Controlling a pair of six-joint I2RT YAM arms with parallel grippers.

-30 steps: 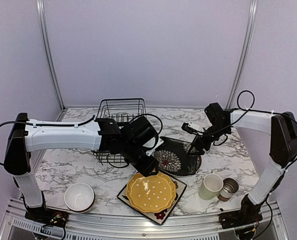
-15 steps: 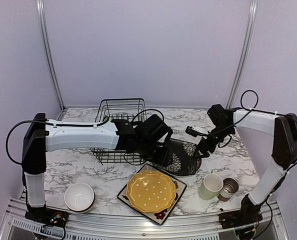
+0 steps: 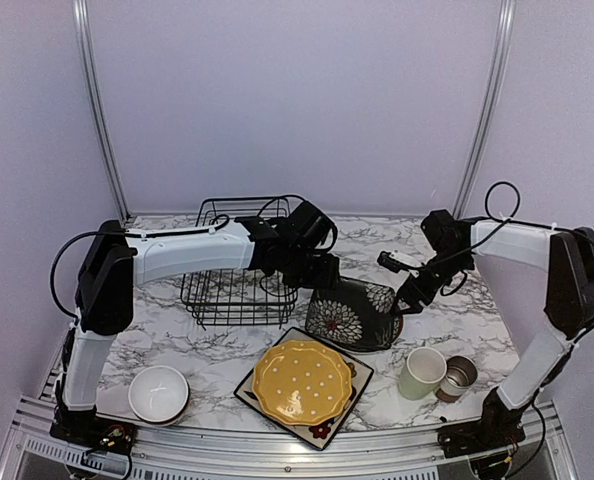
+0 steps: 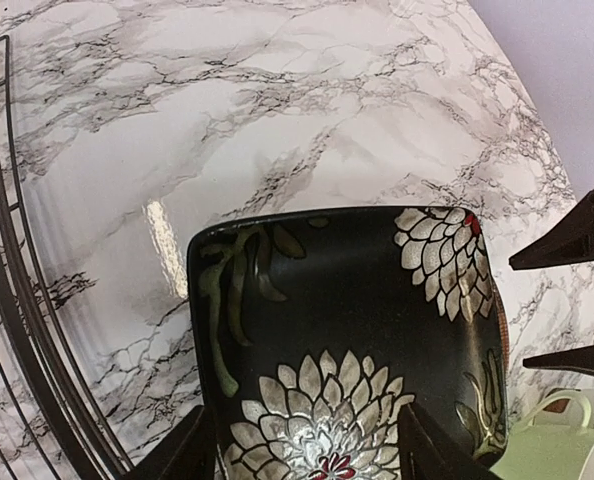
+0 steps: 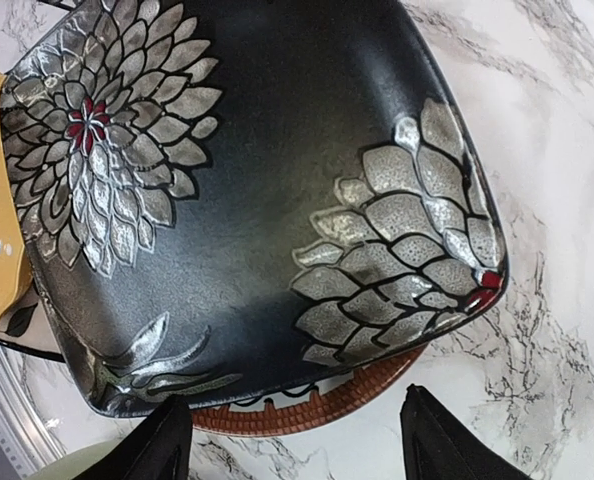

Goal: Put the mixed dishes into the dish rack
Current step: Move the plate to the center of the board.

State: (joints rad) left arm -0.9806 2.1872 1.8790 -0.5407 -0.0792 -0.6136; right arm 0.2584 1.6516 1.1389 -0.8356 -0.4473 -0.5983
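Seen from above, my two arms meet at a black square plate [image 3: 352,312] with white-and-red flowers, which lies on the marble table [image 3: 147,330] just right of the dish rack [image 3: 227,295], outside it. My left gripper [image 3: 322,278] reaches over the rack to the plate's far left edge. In its wrist view its fingers [image 4: 182,455] stand wide apart on either side of the plate's edge, and I cannot tell whether they touch it. My right gripper [image 3: 407,298] is at the plate's right edge, its jaws also wide and holding nothing. Its wrist view shows the red-brown patterned rim [image 5: 317,400] of another dish under the plate. Nearer, a yellow dotted plate [image 3: 302,380] sits on a cream-white square plate [image 3: 322,432] with a black rim. A white bowl [image 3: 159,392] stands near left. A pale green mug [image 3: 422,372] stands near right, with a small grey-brown cup [image 3: 459,375] just beside it.
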